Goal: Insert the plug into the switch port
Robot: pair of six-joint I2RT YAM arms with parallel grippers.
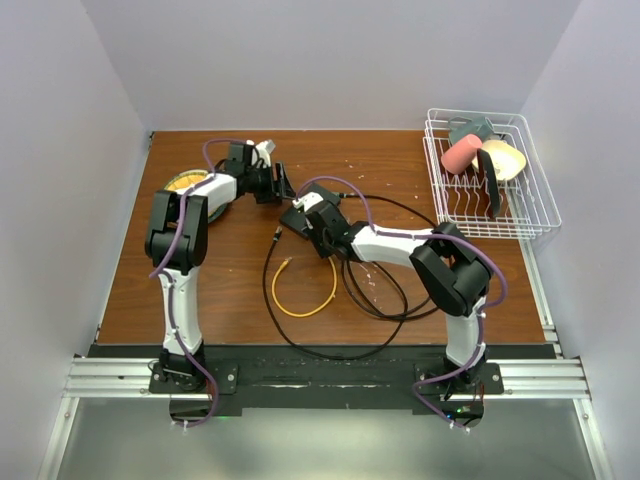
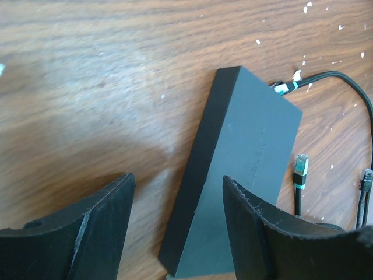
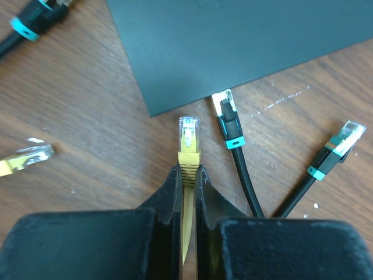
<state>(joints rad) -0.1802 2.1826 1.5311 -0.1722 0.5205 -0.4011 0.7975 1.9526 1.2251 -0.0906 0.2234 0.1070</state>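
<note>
On the left, I am holding my left claw (image 2: pixel 178 195) spread wide above the table (image 2: pixel 87 87), gripping nothing. The dark grey switch box (image 2: pixel 250 146) is lying flat and aslant below it, its near end showing between my two fingers and running under the right one. Whether a finger is touching it I cannot tell.

Further right, I am pinching the yellow plug (image 3: pixel 188 133) by its rear boot with my right claw (image 3: pixel 187 175), pressed together on it. The plug is pointing straight out ahead of the claw at the box's long edge, just short of it and not touching. The switch port is sitting along that edge, but I am not seeing it from above.

Just right of that, a black plug (image 3: pixel 227 114) is lying with its tip at the same edge, and a second black plug (image 3: pixel 341 143) is lying apart from the box.
</note>
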